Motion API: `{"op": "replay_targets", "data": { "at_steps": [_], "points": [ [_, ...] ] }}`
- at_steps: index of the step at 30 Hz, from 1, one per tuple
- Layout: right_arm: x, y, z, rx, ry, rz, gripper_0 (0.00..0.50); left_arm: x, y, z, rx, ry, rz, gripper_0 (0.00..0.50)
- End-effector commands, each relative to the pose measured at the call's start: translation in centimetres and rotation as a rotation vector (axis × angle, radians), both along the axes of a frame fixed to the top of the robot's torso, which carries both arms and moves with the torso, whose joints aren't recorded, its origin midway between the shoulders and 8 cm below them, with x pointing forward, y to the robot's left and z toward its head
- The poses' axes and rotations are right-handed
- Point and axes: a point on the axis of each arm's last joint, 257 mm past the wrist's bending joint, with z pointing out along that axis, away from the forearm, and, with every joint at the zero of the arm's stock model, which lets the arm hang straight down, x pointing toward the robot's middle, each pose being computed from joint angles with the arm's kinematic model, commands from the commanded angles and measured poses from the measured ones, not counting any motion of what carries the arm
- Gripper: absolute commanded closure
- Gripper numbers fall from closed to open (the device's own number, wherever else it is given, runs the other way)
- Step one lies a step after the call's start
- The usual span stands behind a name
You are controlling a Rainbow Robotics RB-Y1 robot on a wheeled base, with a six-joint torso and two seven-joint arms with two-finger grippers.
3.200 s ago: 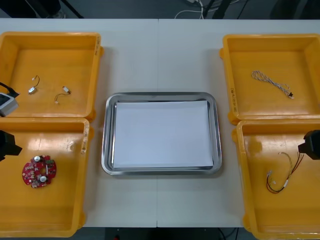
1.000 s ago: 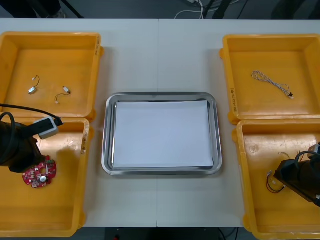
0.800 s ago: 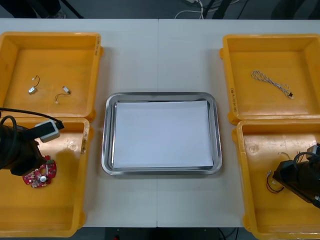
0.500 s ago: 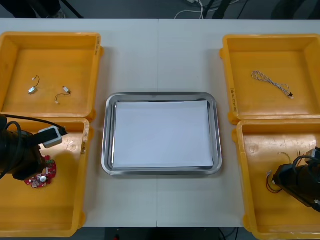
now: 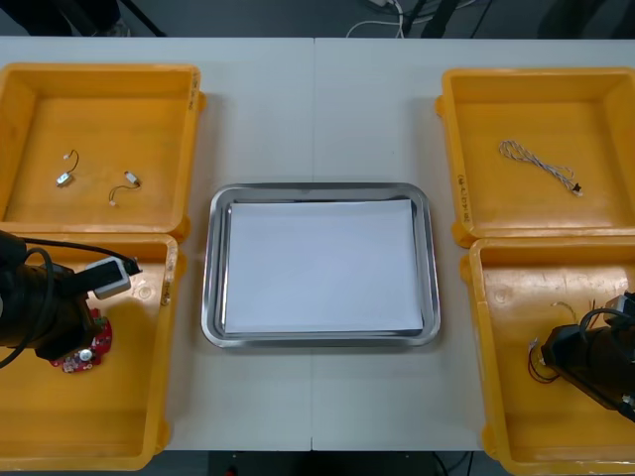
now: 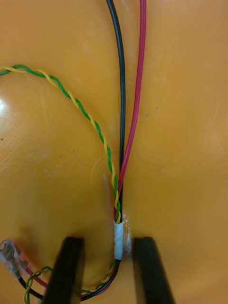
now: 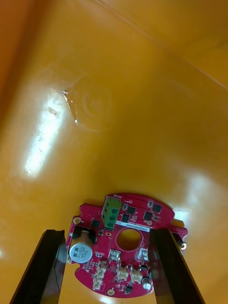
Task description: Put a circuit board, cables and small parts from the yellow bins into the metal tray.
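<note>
Finding: both arms have descended from the frame edges into the lower bins within the last three seconds.

The left gripper (image 7: 111, 266) now sits in the lower-left yellow bin (image 5: 99, 436). Its arm covers more of the round red circuit board (image 5: 84, 347) than a second ago. Its claw is wide, one finger on each side of the board, not yet clamped.

The right gripper (image 6: 108, 268) is low in the lower-right yellow bin (image 5: 536, 436). Its claw is spread, straddling the white-banded neck of the red, black and yellow-green cable (image 6: 118, 237) with a gap on each side.

The metal tray (image 5: 319, 190) at centre holds nothing (white inside). The small metal parts (image 5: 65, 179) and the blue-and-white cable (image 5: 541, 167) lie untouched in the upper bins.

Judgement: both grasps are lined up and the right claw is already closing, the left has yet to close. No transfer has been completed.
</note>
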Motion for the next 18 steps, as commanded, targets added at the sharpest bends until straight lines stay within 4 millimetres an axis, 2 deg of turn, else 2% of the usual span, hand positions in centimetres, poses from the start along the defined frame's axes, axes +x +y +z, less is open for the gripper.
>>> {"op": "replay_targets", "data": {
  "at_steps": [1, 6, 10, 18],
  "points": [
    [-1.2, 0.7, -1.1, 0.014, 0.029, 0.007, 0.500, -0.5, 1.8, -0.8, 0.108, 0.011, -0.144, 0.000],
    [-1.1, 0.6, -1.0, 0.007, 0.030, 0.015, 0.500, -0.4, 1.6, -1.1, 0.104, 0.006, -0.150, 0.000],
    [-0.7, 0.5, -0.1, 0.001, 0.023, 0.024, 0.500, -0.3, 1.6, -1.7, 0.104, 0.004, -0.151, 0.000],
    [-0.9, -0.2, 4.3, -0.036, 0.034, 0.038, 0.500, -0.1, 2.3, -2.4, 0.111, 0.005, -0.145, 0.000]
  ]
}}
